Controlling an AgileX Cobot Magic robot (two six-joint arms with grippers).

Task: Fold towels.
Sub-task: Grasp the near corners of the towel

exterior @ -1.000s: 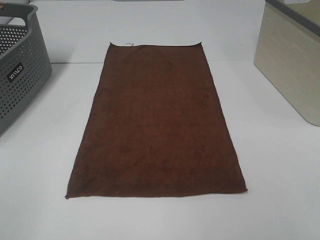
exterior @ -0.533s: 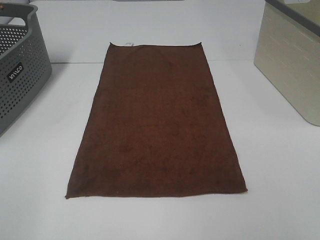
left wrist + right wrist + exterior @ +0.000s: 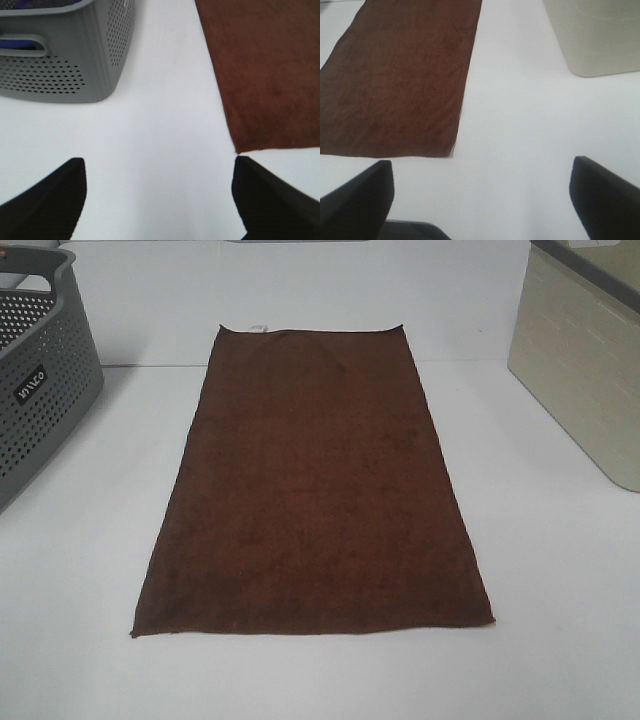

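The dark reddish-brown towel (image 3: 315, 485) lies flat and unfolded on the white table, long side running away from me, with a small white tag (image 3: 258, 327) at its far edge. Neither gripper shows in the exterior view. In the left wrist view the left gripper (image 3: 159, 195) is open and empty over bare table, beside the towel's (image 3: 265, 70) near left corner. In the right wrist view the right gripper (image 3: 482, 197) is open and empty over bare table, beside the towel's (image 3: 400, 75) near right corner.
A grey perforated basket (image 3: 35, 370) stands at the far left; it also shows in the left wrist view (image 3: 60, 55). A beige bin (image 3: 585, 350) stands at the far right and shows in the right wrist view (image 3: 595, 35).
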